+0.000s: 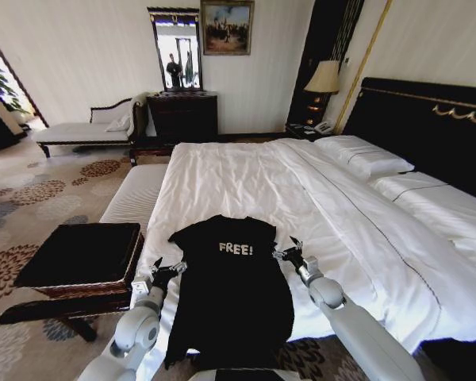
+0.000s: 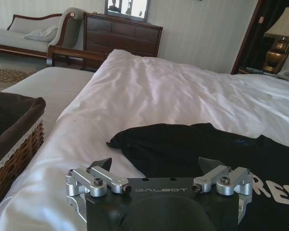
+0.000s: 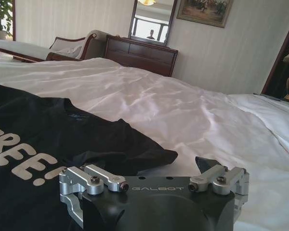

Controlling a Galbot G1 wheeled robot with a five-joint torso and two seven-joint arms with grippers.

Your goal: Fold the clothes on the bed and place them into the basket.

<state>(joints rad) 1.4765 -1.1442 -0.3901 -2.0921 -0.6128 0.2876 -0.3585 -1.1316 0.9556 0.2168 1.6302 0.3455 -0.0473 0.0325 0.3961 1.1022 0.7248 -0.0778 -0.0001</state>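
The clothes, one black T-shirt (image 1: 230, 286) with white "FREE!" lettering, lie spread flat at the near edge of the bed (image 1: 246, 182), the hem hanging over the edge. My left gripper (image 1: 168, 270) is open beside the shirt's left sleeve (image 2: 135, 144), low over the duvet (image 2: 159, 91). Open too, my right gripper (image 1: 289, 250) hovers at the right sleeve (image 3: 149, 154), nothing between its fingers. The wicker basket (image 1: 79, 258) with its black top stands on a dark wooden bench left of the bed, and its wall (image 2: 19, 144) is close to the left gripper (image 2: 156, 163).
A white-cushioned bench (image 1: 135, 194) runs along the bed's left side beyond the basket. A dark dresser (image 1: 182, 115) and a chaise (image 1: 87, 131) stand at the far wall. Pillows (image 1: 365, 155) and the black headboard (image 1: 428, 119) are at right. Patterned carpet (image 1: 32, 198) lies to the left.
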